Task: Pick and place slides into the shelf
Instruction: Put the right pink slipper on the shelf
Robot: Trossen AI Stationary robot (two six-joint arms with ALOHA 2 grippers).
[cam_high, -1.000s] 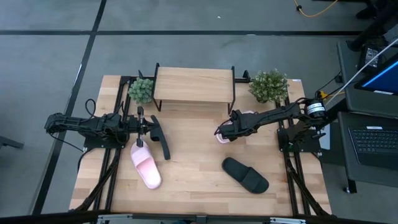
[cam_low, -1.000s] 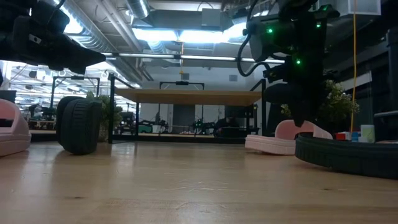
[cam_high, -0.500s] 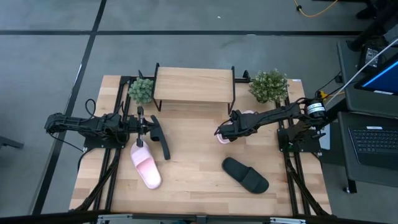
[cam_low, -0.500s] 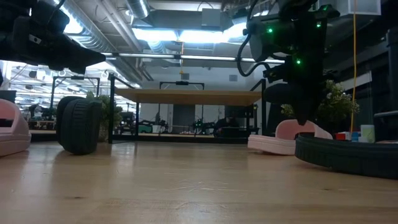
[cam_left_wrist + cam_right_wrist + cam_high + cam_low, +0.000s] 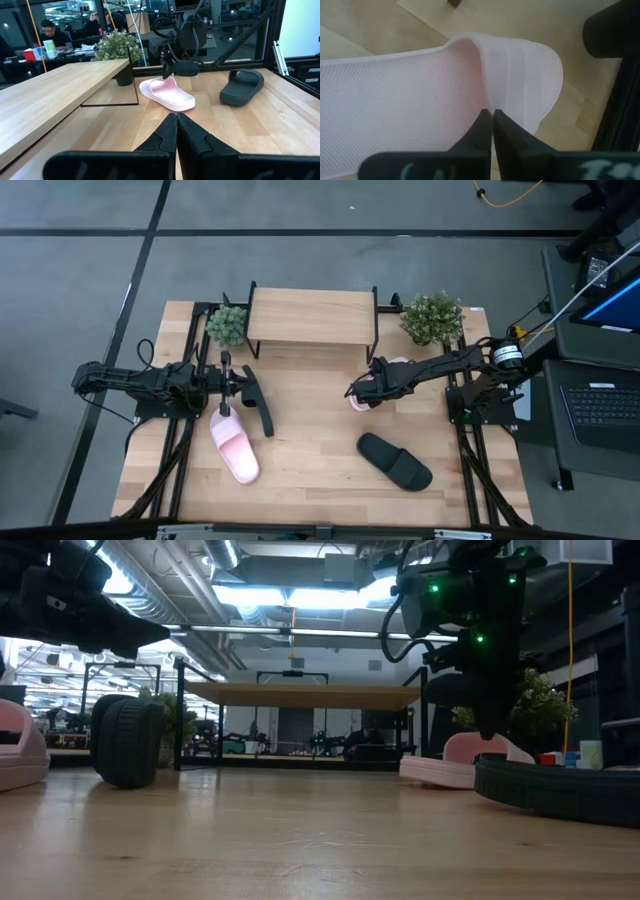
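The shelf (image 5: pixel 310 318) stands at the table's far middle. My right gripper (image 5: pixel 357 393) is shut on a pale pink slide (image 5: pixel 375 385) in front of the shelf's right end. A black slide (image 5: pixel 396 462) lies flat nearer the front. My left gripper (image 5: pixel 238 383) hovers shut with nothing in it in front of the shelf's left end, beside a black slide (image 5: pixel 257 402) that stands on its side edge (image 5: pixel 128 778). A second pink slide (image 5: pixel 235 448) lies flat just nearer than that. My right gripper pinches the pink slide's broad strap at its edge (image 5: pixel 489 100) between the two fingers, one finger (image 5: pixel 479 131) on the footbed side and the other on the strap's outer face. The fingers come from above, pointing down. The slide's sole (image 5: pixel 440 776) lies on the table.
Two small potted plants (image 5: pixel 228 326) (image 5: pixel 432 318) flank the shelf. Bare tabletop (image 5: pixel 310 440) lies between the two arms. A laptop (image 5: pixel 600 405) sits off the table's right edge. People sit in the room beyond the table (image 5: pixel 52 35).
My right gripper has shut on the pink slide's strap without moving from its place. The slide stays on the table.
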